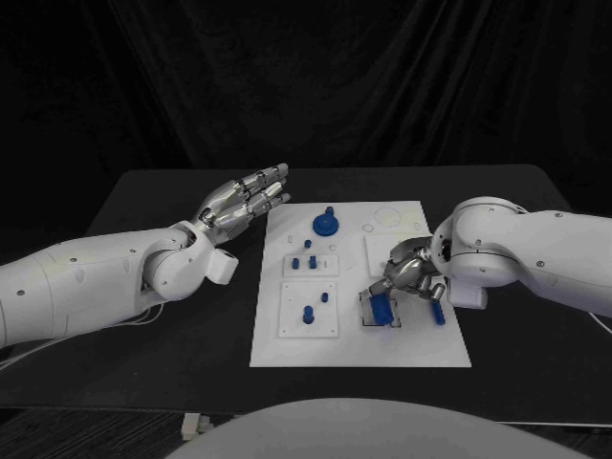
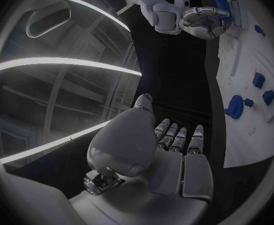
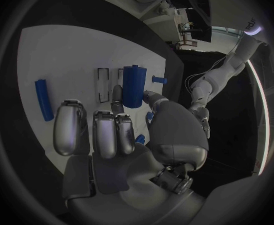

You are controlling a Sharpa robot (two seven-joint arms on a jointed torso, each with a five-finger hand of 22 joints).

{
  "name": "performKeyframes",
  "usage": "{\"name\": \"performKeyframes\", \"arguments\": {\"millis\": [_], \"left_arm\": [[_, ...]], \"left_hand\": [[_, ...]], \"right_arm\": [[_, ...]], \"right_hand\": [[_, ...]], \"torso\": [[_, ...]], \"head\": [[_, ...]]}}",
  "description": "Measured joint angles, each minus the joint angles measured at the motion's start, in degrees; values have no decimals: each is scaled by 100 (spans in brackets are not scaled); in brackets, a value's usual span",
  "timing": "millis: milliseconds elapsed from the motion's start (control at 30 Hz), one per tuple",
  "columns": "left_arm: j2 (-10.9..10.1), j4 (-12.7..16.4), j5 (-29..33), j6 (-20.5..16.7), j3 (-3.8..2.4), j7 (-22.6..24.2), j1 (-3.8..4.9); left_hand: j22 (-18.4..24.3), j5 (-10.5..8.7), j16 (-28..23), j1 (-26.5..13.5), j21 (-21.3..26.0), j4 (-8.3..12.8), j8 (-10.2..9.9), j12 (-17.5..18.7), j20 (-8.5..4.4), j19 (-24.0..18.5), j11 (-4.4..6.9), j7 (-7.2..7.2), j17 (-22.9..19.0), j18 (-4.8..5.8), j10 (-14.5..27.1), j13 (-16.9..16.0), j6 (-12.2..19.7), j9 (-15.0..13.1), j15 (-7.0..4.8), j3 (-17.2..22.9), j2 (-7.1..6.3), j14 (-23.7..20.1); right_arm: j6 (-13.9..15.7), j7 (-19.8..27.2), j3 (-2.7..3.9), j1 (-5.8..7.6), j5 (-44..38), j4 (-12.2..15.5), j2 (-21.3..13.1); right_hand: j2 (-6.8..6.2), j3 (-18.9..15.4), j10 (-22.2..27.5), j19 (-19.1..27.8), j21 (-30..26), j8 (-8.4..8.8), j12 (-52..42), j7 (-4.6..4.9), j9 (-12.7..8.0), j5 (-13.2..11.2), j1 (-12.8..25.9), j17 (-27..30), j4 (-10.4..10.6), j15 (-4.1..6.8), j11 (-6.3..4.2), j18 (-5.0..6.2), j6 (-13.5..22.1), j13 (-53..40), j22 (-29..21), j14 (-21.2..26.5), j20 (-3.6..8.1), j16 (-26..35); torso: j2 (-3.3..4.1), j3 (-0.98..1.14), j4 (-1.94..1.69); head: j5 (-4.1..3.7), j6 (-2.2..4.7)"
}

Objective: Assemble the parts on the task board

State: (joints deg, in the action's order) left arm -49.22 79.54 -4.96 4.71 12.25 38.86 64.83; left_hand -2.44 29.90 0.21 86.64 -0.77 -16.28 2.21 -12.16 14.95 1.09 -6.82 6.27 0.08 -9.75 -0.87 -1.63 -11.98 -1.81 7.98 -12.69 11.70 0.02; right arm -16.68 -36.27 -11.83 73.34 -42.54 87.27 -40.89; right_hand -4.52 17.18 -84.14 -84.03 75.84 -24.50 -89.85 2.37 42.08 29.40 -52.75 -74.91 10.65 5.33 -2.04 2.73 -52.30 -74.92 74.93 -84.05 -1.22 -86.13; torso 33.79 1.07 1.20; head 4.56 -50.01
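Black surface (image 1: 527, 191) is carrying the white task board (image 1: 389, 349), with blue parts standing in its panels. Left hand (image 1: 247, 198) is hovering released beside the board's far corner, fingers apart. Right hand (image 1: 403, 277) is curling over a blue cylinder (image 3: 134, 86), fingertips touching it; grasp unclear.

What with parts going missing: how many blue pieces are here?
8: round piece at far end; small piece just nearer; two mid-board pegs; two nearer pegs; cylinder pinched by right hand; bar beside it. Others may be hidden.
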Motion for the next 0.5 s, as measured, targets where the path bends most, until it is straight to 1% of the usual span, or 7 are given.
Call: {"name": "performKeyframes", "arguments": {"millis": [133, 167, 267, 300, 400, 433, 500], "left_arm": [[-5, 3, 0, 3, 1, 0, -1], [-8, 3, 0, 4, 1, 0, -1], [-14, 7, 0, 5, 1, 0, -2], [-16, 9, 0, 5, 1, 0, -2], [-19, 11, 0, 6, 1, 0, -3], [-19, 12, 0, 6, 1, 0, -4], [-19, 12, 0, 7, 1, 0, -4]], "left_hand": [[0, 0, 0, 0, 0, 0, 0, 0, 0, 0, 0, 0, 1, 0, 0, 0, 0, 0, 0, 0, 0, 0], [0, 0, 0, 0, 0, 0, 0, 0, 0, 0, 0, 0, 1, 0, 0, 0, 0, 0, 0, 0, 0, 0], [1, 0, 0, 0, 0, 0, 0, 0, 0, 0, 0, 0, 1, 0, 0, 0, 0, 0, 0, 0, 0, 0], [1, 0, 0, 0, 0, 0, 0, 0, 0, 0, 0, 0, 1, 0, 0, 0, 0, 0, 0, 0, 0, 0], [1, 0, 0, 0, 0, 0, 0, 1, 0, 0, 0, 0, 2, 0, 0, 0, 0, 1, 0, 0, 0, 0], [1, 0, 0, 0, 0, 0, 0, 1, 0, 0, 0, 0, 2, 0, 0, 0, 0, 1, 0, 0, 0, 0], [1, 0, 0, 0, 0, 0, 0, 1, 0, 0, 0, 0, 2, 0, 0, 0, 0, 1, 0, 0, 0, 0]], "right_arm": [[0, -7, 0, -57, -14, -40, 28], [0, -8, 0, -67, -25, -50, 33], [-2, -9, -1, -83, -68, -68, 53], [-2, -9, 0, -84, -83, -71, 55], [-4, -8, 6, -88, -126, -73, 59], [-4, -6, 6, -90, -138, -73, 59], [-3, -2, 7, -92, -161, -71, 57]], "right_hand": [[2, 0, 2, 0, -87, 38, 0, 11, -30, -167, 1, 0, -1, 0, 2, -1, 9, 0, 0, 0, 0, 45], [23, -10, 21, 0, -94, 55, 0, 24, -36, -239, 23, 0, -10, 0, 21, -1, 23, 0, 0, 0, 0, 46], [38, -25, 21, 0, -143, 54, 0, 27, -54, -571, 86, 0, -40, 0, 21, -1, 25, 0, -1, 0, 0, 74], [44, -23, 21, 0, -153, 56, 0, 27, -61, -646, 121, 0, -42, 0, 21, -1, 25, 1, -1, 0, 0, 76], [46, -44, 21, 0, -155, 83, 0, 22, -68, -735, 122, 0, -53, 0, 21, -1, 20, 1, -1, 0, 0, 76], [85, -62, 21, 0, -186, 83, 0, 20, -71, -781, 162, 0, -35, 0, 21, -1, 18, 1, -1, 0, 0, 94], [121, -85, 21, 0, -186, 83, 0, 19, -75, -821, 197, 0, -13, -1, 21, -2, 18, 1, -1, 0, 0, 113]], "torso": [[0, 0, 0], [0, 0, 0], [0, 0, 0], [0, 0, 1], [-1, 0, 2], [-1, 0, 2], [-1, -1, 2]], "head": [[20, 0], [22, 0], [24, 0], [24, 0], [25, 0], [25, 0], [25, 0]]}}
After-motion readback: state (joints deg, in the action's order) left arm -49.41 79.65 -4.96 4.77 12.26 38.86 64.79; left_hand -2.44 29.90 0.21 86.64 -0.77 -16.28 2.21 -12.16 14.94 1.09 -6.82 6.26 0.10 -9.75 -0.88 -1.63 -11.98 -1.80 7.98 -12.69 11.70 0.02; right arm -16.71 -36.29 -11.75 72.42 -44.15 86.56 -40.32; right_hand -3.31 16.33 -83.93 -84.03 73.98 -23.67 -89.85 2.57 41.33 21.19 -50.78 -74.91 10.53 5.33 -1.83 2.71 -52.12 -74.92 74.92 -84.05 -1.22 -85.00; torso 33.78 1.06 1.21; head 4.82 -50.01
